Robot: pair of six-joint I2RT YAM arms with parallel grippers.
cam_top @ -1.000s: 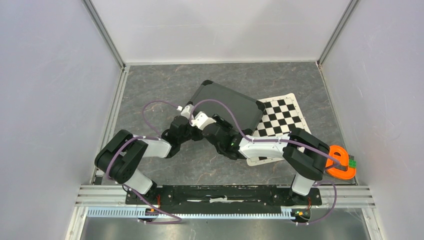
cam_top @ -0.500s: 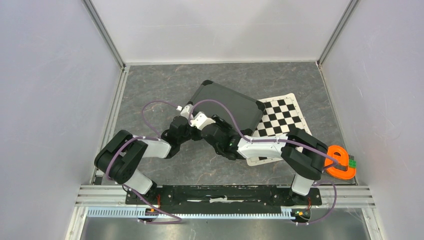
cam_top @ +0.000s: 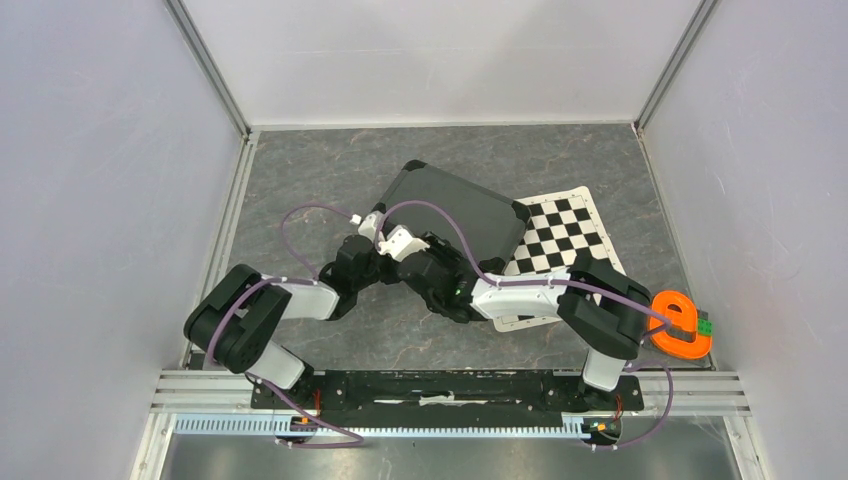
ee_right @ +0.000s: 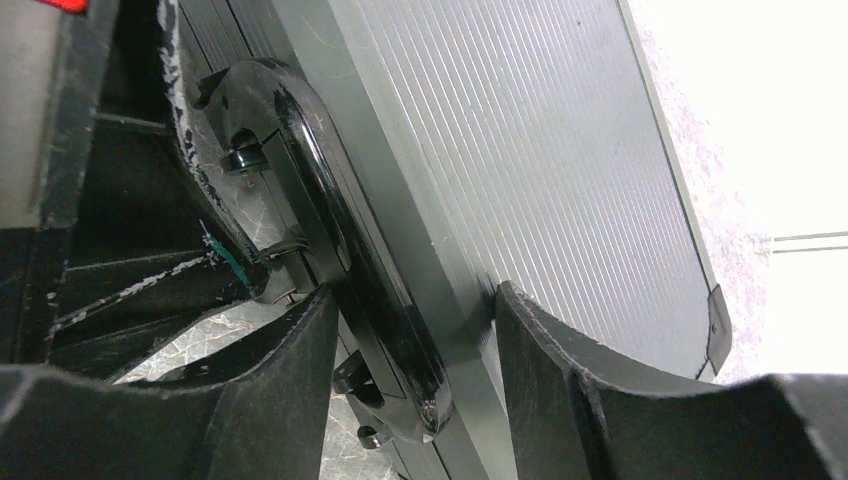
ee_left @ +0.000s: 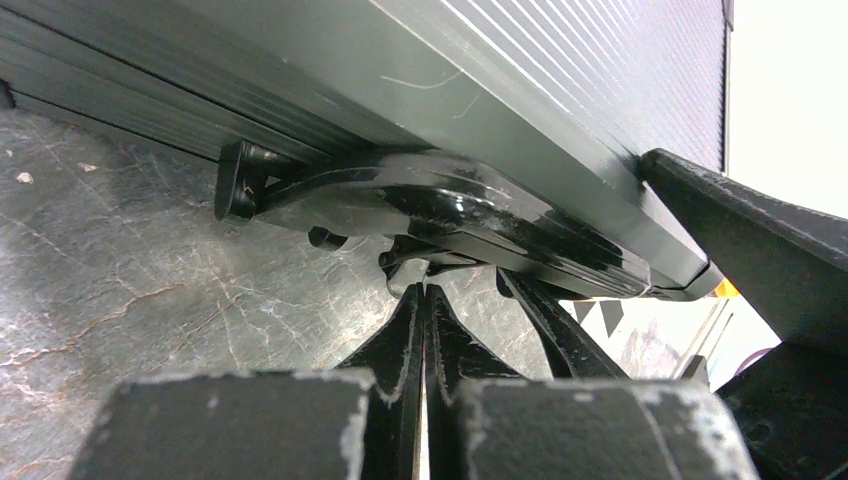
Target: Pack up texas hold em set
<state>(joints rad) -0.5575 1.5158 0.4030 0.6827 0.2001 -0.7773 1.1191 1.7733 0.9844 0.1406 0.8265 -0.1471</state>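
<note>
The black hard case of the texas hold em set lies shut and slanted on the table, its ribbed lid facing up. Its glossy black handle hangs on the near edge. My left gripper is shut and holds nothing, with its tips on the table just under the handle. The right gripper is closed on the case's near edge and the handle. One of its fingers lies against the lid and the other stands beside the handle. In the top view both grippers meet at that edge. Chips, cards and dice are out of view.
A black-and-white checkered mat lies partly under the case's right end and the right arm. An orange ring-shaped object sits at the right wall by the right arm's elbow. Grey walls enclose the table on three sides.
The right gripper has stayed at the case's near edge and its jaws have narrowed a little. The left gripper stays shut under the handle.
</note>
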